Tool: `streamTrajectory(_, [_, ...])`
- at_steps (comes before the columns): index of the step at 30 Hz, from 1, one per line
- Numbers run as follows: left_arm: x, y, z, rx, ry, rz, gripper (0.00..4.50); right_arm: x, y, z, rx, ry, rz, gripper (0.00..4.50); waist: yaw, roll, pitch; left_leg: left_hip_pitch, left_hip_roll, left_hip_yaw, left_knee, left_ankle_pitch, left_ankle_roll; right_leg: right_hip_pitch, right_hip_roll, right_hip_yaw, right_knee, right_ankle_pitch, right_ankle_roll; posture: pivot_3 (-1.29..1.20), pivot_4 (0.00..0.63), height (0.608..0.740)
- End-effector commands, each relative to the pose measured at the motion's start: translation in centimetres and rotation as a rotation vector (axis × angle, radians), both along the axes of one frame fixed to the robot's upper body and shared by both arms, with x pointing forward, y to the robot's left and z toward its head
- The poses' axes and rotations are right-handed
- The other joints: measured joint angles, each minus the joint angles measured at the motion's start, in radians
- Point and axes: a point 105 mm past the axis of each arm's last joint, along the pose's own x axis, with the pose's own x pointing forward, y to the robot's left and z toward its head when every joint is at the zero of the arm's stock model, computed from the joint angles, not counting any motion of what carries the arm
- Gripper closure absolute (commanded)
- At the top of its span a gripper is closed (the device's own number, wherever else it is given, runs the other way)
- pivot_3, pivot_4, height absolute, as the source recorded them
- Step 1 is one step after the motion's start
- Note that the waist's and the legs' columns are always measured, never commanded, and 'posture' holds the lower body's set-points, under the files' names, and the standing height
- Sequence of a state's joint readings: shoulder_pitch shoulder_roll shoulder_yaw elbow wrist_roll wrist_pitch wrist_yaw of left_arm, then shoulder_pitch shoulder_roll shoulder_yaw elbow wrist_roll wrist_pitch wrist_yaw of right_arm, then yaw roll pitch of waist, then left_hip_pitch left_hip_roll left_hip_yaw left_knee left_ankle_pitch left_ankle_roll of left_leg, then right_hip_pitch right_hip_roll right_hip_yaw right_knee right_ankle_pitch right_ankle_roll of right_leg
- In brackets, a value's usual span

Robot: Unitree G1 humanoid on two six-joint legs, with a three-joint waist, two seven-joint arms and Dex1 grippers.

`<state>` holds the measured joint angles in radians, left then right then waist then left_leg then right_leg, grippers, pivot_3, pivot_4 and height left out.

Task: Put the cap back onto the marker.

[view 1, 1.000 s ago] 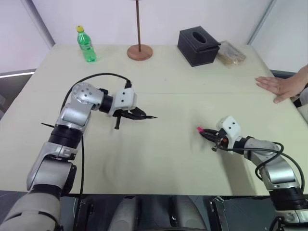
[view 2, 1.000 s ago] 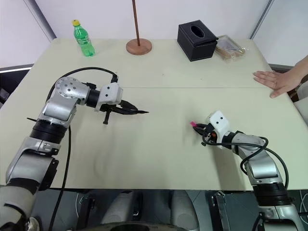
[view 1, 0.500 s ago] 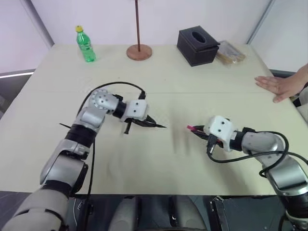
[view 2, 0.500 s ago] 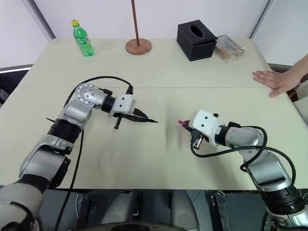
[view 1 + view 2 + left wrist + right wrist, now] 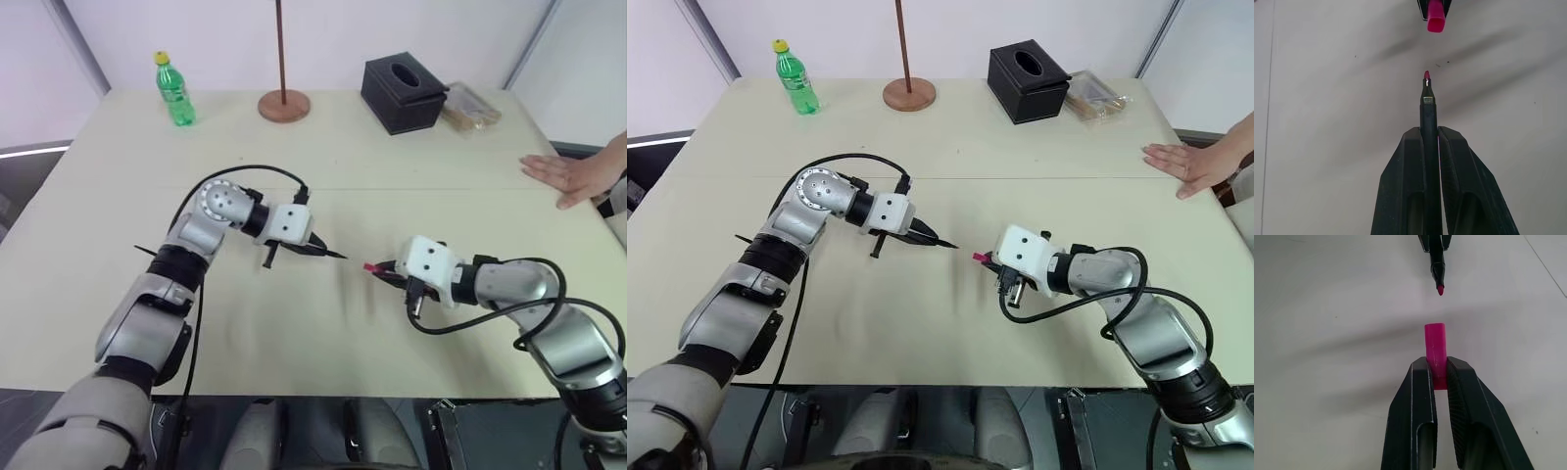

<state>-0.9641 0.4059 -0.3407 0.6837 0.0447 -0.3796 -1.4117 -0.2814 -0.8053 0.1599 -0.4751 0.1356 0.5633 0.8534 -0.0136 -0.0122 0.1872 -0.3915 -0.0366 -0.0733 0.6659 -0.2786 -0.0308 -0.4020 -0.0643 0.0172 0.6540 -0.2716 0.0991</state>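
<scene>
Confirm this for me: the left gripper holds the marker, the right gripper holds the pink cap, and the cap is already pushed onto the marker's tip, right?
Not quite. The left gripper holds the marker and the right gripper holds the pink cap, but the cap is not on the tip yet: the right wrist view shows a clear gap between them.

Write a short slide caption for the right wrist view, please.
Right gripper holds the pink cap, facing the marker tip across a gap.

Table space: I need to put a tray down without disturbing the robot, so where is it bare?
Bare: the left side below the green bottle, and the middle strip between the wooden stand and the arms. Crowded: the far right corner, with the black tissue box, a packet and a person's hand.
</scene>
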Motion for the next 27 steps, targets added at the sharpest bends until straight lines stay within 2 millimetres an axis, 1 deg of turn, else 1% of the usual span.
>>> streamTrajectory(1, [0.0, -0.7, 1.5, -0.025, -0.059, -0.023, 4.50, 0.2, 0.6, 1.1, 0.004, -0.038, 0.023, 4.49, 0.000, 0.000, 0.000, 0.000, 0.000, 0.000, 0.000, 0.000, 0.000, 0.000, 0.000, 0.000, 0.000, 0.000, 0.000, 0.00, 0.150, 0.740])
streamTrajectory(13, [-0.3, -1.3, 2.5, -0.050, -0.073, -0.039, 4.50, 0.6, 0.8, 1.0, 0.007, -0.029, 0.032, 4.49, 0.001, 0.000, 0.000, 0.000, 0.000, 0.000, 0.000, 0.000, 0.000, 0.000, 0.000, 0.000, 0.000, 0.000, 0.000, 0.00, 0.150, 0.740])
streamTrajectory(27, [-0.8, -1.7, 2.7, -0.055, -0.066, -0.052, 4.50, 0.9, 0.5, 1.1, 0.030, -0.031, 0.011, 4.49, 0.001, 0.000, 0.000, 0.000, 0.000, 0.000, 0.000, 0.000, 0.000, -0.001, 0.000, 0.000, 0.000, 0.000, 0.000, 0.00, 0.150, 0.740])
